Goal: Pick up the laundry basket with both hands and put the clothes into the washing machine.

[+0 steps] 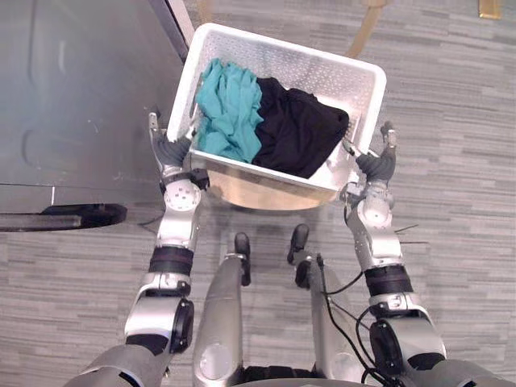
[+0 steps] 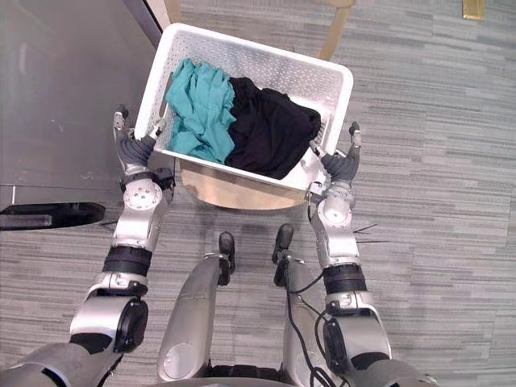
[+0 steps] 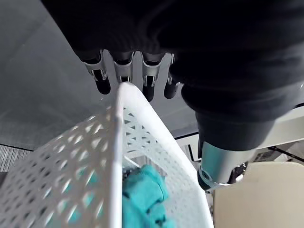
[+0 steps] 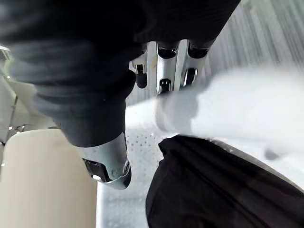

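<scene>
My left hand (image 1: 171,149) and right hand (image 1: 377,165) are each spread open at the basket's rim. I'm judging this to be the release step, and the next move is calling for drawing both arms away. The basket is lying lengthwise from hand to hand, opening upward and holding teal cloth (image 1: 230,109) and black cloth (image 1: 298,129).

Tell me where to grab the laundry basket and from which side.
Take the laundry basket by its rim on the two opposite side walls, left hand from its left, right hand from its right. The rim gives a lip, and the clothes lie between both grips.
</scene>
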Available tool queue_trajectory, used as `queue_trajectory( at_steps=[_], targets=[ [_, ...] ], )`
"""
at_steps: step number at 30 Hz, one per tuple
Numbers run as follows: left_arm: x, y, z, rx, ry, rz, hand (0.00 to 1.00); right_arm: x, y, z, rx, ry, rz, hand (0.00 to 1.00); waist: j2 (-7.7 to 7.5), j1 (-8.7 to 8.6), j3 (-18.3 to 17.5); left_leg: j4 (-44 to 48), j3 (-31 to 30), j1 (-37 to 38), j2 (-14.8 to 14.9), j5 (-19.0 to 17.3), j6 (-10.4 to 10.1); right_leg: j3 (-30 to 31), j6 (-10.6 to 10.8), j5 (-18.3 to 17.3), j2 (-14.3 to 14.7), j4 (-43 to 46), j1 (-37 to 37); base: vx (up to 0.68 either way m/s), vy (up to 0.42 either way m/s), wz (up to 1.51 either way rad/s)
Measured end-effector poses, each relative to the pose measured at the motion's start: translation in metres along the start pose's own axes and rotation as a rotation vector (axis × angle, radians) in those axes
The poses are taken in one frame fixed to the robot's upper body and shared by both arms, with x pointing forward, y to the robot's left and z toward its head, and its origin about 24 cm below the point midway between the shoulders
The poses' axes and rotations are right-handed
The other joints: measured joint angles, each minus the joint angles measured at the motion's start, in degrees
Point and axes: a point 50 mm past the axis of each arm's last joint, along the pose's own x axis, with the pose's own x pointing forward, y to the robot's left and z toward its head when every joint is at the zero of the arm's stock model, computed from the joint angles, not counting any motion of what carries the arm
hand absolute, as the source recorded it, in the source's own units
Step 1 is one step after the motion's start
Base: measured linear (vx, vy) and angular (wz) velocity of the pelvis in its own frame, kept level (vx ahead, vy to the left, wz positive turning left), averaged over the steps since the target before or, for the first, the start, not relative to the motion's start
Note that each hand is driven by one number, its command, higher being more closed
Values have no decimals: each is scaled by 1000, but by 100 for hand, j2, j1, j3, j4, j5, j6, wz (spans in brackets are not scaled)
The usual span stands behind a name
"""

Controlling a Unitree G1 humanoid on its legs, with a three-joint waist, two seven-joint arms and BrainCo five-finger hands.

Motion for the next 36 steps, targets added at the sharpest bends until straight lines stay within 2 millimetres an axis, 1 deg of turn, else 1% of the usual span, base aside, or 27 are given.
queue_trajectory(
  at_steps=[2, 3, 4, 6, 7, 9, 12, 15, 16, 17, 18, 19, 20, 21, 22, 23, 24, 25, 26, 27, 28, 29, 30, 33, 34, 35, 36],
  targets=[
    [-10, 8, -11, -9, 33, 22, 0, -5, -8, 6, 12, -40, -2, 0, 0, -2, 0, -70, -20, 67, -14, -4, 2, -9, 17, -60, -2, -25, 84, -48, -30, 12],
    [-16, 18, -21, -10, 62, 54, 0, -9, -14, 5, 11, -51, -13, 0, 0, 0, 0, -92, -29, 134, -12, -6, 3, -20, 7, -75, 2, -29, 143, -33, -38, 7],
    [-23, 30, -32, -2, 91, 85, 0, -12, -22, 3, 8, -49, -33, 0, 1, 12, -1, -127, -27, 227, -13, -6, 3, -30, -19, -120, -1, -32, 223, -26, -39, 5],
    [-34, 49, -44, 5, 124, 131, 0, -19, -32, -1, -2, -36, -46, 0, 5, 11, -4, -162, -32, 336, -9, -8, 1, -47, -57, -158, -1, -31, 323, -9, -32, 5],
    [-44, 58, -51, 5, 144, 151, 0, -25, -42, -5, -17, -27, -58, 0, 7, 23, -4, -188, -30, 411, -8, -11, -4, -52, -74, -188, 0, -29, 392, 1, -35, 6],
    [-58, 71, -60, 19, 171, 165, 0, -35, -57, -11, -48, -6, -78, 0, 16, 57, -10, -256, -30, 548, -8, -27, -32, -73, -87, -228, -2, -39, 519, 19, -35, 7],
    [-79, 79, -71, 18, 212, 156, 0, -51, -75, -21, -89, 40, -92, 0, 46, 154, -26, -364, -15, 779, -12, -30, -37, -79, -66, -290, -9, -42, 708, 42, -23, 4],
    [-96, 80, -79, 8, 244, 111, 0, -67, -85, -29, -118, 80, -80, 0, 68, 168, -49, -470, -8, 1026, -18, -37, -52, -125, -46, -342, -15, -52, 933, 66, -18, 10],
    [-107, 81, -86, 12, 280, 82, 0, -76, -92, -36, -143, 115, -78, 0, 94, 170, -154, -518, -12, 1131, -20, -35, -47, -147, -40, -375, -21, -54, 1026, 121, -21, 14],
    [-123, 83, -96, 5, 337, 52, 0, -92, -104, -47, -176, 180, -82, 0, 153, 166, -422, -556, -20, 1222, -20, -41, -55, -202, -22, -442, -36, -57, 1132, 107, -17, 15],
    [-127, 83, -99, 6, 352, 47, 0, -96, -106, -50, -186, 197, -86, 0, 166, 165, -482, -572, -18, 1252, -20, -43, -56, -223, -21, -458, -47, -64, 1168, 180, -11, 24],
    [-140, 85, -110, 0, 409, 30, 0, -112, -117, -63, -223, 271, -93, 0, 209, 148, -659, -698, -12, 1463, -33, -43, -55, -267, 14, -523, -61, -105, 1370, 110, -2, 18],
    [-145, 86, -115, 2, 437, 17, 0, -120, -121, -69, -236, 311, -92, 0, 213, 164, -727, -768, -2, 1593, -42, -43, -56, -268, 19, -552, -66, -125, 1475, 162, -16, 17],
    [-160, 91, -131, 14, 515, -4, 0, -139, -129, -86, -268, 411, -78, 0, 211, 159, -937, -908, -8, 1782, -57, -50, -59, -283, 28, -622, -71, -163, 1663, 103, -22, 8],
    [-173, 95, -144, 22, 592, -16, 0, -153, -134, -99, -299, 490, -63, 0, 217, 157, -1110, -1014, -18, 1917, -79, -51, -60, -309, 59, -671, -85, -207, 1772, 125, -23, 12],
    [-181, 97, -152, 29, 638, -25, 0, -161, -137, -107, -315, 537, -53, 0, 227, 139, -1192, -1078, -26, 2002, -90, -50, -60, -330, 66, -689, -97, -233, 1851, 130, -13, 14],
    [-201, 99, -170, 49, 753, -50, 0, -179, -145, -125, -347, 651, -39, 0, 256, 130, -1372, -1198, -51, 2210, -103, -48, -62, -373, 82, -711, -102, -286, 2049, 129, -10, 15],
    [-215, 102, -181, 64, 834, -61, 0, -192, -149, -136, -368, 729, -34, 0, 268, 127, -1506, -1285, -106, 2354, -118, -47, -64, -411, 102, -737, -108, -342, 2190, 127, -8, 16],
    [-222, 103, -187, 71, 872, -68, 0, -199, -151, -142, -376, 769, -31, 0, 273, 129, -1568, -1335, -127, 2439, -128, -42, -71, -430, 115, -750, -111, -361, 2272, 111, -1, 19],
    [-236, 107, -195, 89, 941, -69, 0, -214, -154, -151, -383, 846, -27, 0, 270, 130, -1642, -1412, -175, 2617, -152, -39, -77, -467, 149, -797, -128, -386, 2447, 87, 7, 24],
    [-245, 109, -200, 103, 990, -71, 0, -223, -154, -157, -387, 893, -21, 0, 266, 131, -1707, -1488, -238, 2722, -192, -25, -95, -534, 156, -835, -165, -409, 2561, 72, 8, 31],
    [-250, 110, -203, 108, 1016, -74, 0, -227, -155, -160, -389, 917, -15, 0, 265, 124, -1771, -1525, -297, 2739, -220, -15, -109, -591, 170, -857, -193, -414, 2597, 70, 7, 56],
    [-257, 112, -206, 115, 1050, -88, 0, -236, -156, -165, -395, 964, -12, 0, 261, 112, -1828, -1562, -495, 2770, -301, 7, -139, -780, 214, -932, -294, -390, 2708, 50, 6, 71],
    [-261, 113, -208, 141, 1065, -103, 0, -245, -157, -170, -398, 1014, -18, 0, 235, 96, -1871, -1539, -830, 2681, -443, 38, -193, -1180, 257, -1060, -500, -266, 2814, 33, 7, 86],
    [-259, 115, -208, 149, 1062, -105, 0, -246, -158, -171, -399, 1027, -22, 0, 207, 113, -1888, -1528, -789, 2574, -413, 8, -235, -1398, 260, -1068, -606, -248, 2821, 14, 9, 80],
    [-259, 115, -208, 157, 1063, -109, 0, -242, -156, -172, -396, 1019, -24, 0, 195, 103, -1887, -1516, -516, 2504, -287, 5, -232, -1542, 259, -1067, -673, -251, 2839, 15, -11, 103],
    [-261, 116, -210, 165, 1078, -112, 0, -240, -156, -174, -398, 1024, -26, 0, 123, 48, -1850, -1457, 4, 2441, -37, 16, -243, -1722, 264, -1065, -787, -245, 2880, 10, -5, 88]
  ],
)
